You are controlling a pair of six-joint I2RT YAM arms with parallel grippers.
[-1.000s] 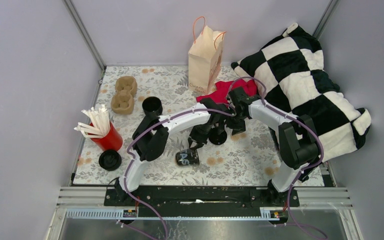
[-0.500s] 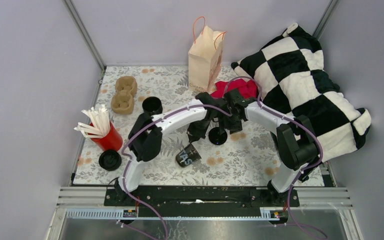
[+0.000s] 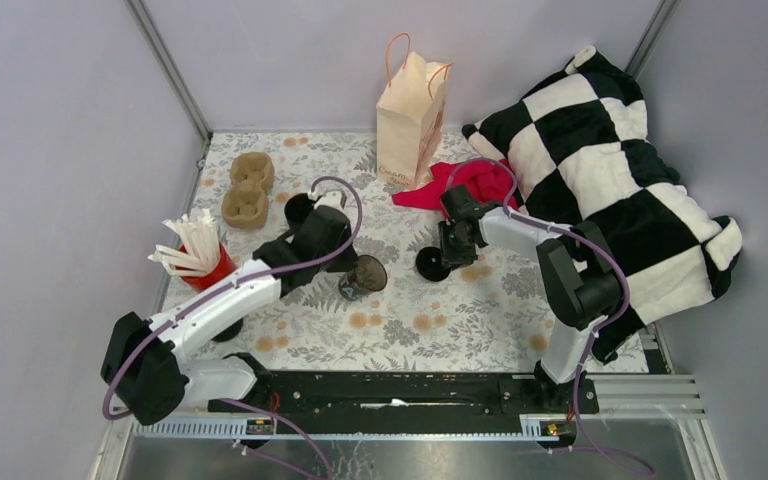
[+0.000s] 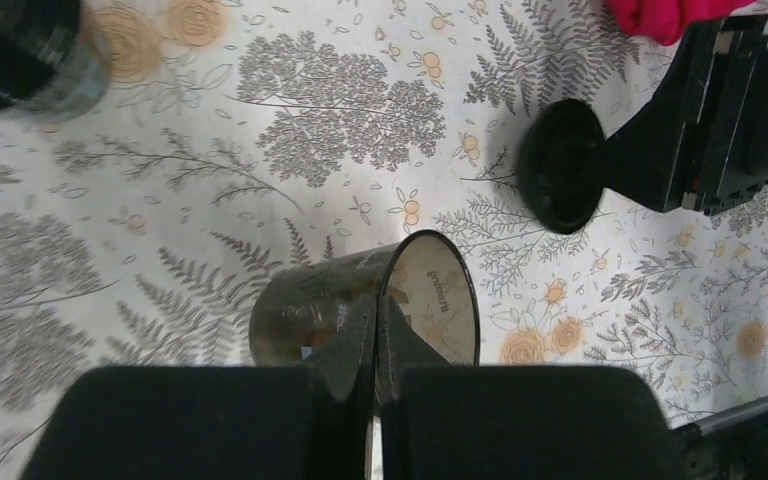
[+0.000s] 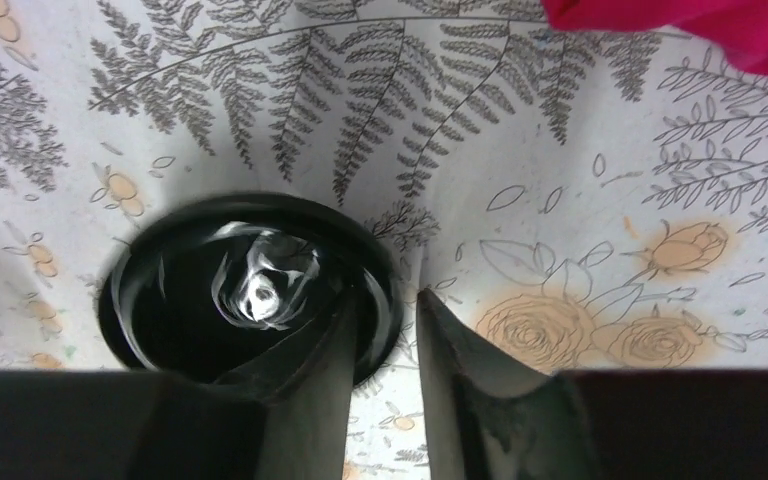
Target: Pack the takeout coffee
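The takeout coffee cup [image 3: 370,276] is black, has no lid on it and is lifted off the table. My left gripper [image 3: 350,272] is shut on its rim; in the left wrist view the fingers [image 4: 355,335] pinch the cup's [image 4: 310,310] wall at the mouth. A round black lid [image 3: 428,265] lies on the table to its right. My right gripper [image 3: 442,255] is low over that lid. In the right wrist view its jaws [image 5: 390,300] stand slightly apart astride the lid's [image 5: 220,300] right rim.
A paper bag [image 3: 412,115] stands at the back. A red cloth [image 3: 470,180] lies beside it and a checkered pillow [image 3: 610,160] fills the right. A second black cup [image 3: 300,208], a cardboard cup tray [image 3: 247,188] and a red cup of straws [image 3: 215,278] stand on the left.
My left arm has risen and now grips the cup, which moved up and back from the front centre. My right gripper has dropped onto the lid.
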